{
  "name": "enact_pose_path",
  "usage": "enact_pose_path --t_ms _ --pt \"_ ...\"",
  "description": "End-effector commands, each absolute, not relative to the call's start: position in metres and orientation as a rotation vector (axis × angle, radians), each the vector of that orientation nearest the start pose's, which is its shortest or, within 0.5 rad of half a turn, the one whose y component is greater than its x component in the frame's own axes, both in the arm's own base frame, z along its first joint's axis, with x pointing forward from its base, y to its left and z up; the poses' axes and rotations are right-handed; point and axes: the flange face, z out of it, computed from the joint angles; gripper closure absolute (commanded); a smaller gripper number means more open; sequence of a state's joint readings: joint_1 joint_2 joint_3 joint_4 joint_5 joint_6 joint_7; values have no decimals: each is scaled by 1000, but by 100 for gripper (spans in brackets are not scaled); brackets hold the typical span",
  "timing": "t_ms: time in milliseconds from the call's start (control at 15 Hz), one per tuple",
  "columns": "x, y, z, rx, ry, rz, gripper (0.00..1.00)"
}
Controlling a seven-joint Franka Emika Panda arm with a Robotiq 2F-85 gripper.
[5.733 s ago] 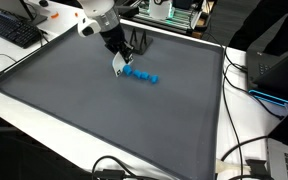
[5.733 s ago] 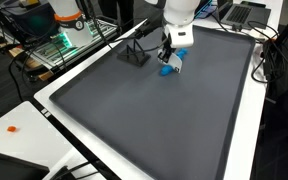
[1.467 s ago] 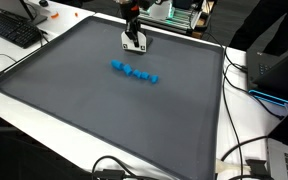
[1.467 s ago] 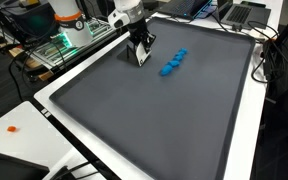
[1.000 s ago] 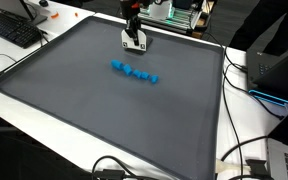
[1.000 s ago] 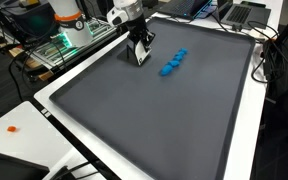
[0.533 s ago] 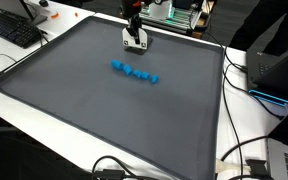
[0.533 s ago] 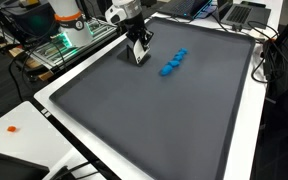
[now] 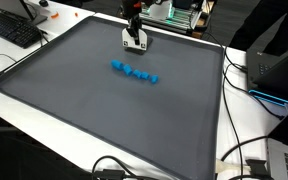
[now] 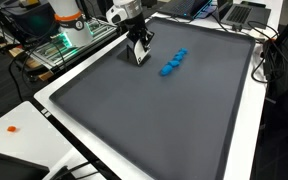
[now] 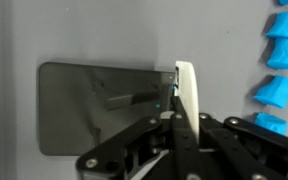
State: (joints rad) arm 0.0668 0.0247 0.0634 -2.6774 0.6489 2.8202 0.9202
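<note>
Claw [image 11: 181, 97] hovering low at the far edge of the counter [image 9: 84, 115], as both exterior views [image 10: 137, 50] are showing. In the wrist view a thin white piece [image 11: 185, 100] is lying against the right-hand edge of a dark plate [image 11: 99, 105], and the black linkages are filling the lower part of that view. The fingers are not showing clearly, but the claw is nearly shut, most likely on that thin piece. In the exterior views the claw [image 9: 134, 40] is covering the plate only in part.

A row of blue blocks [image 9: 134, 72] is lying on the grey surface near the claw, on the side toward the counter's middle. The row is sitting apart from the plate, along the right margin of the wrist view [image 11: 275, 90], and is running slantwise in an exterior view [image 10: 172, 62].

A keyboard [image 9: 14, 30] is resting beyond one corner of the counter, and cables [image 9: 234, 150] are trailing along its opposite side, well apart from the claw.
</note>
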Motion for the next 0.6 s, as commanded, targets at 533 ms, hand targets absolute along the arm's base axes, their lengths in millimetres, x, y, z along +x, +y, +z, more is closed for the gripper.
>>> enact_pose_path --t_ms 533 --pt "419 27 215 -2216 1885 17 99"
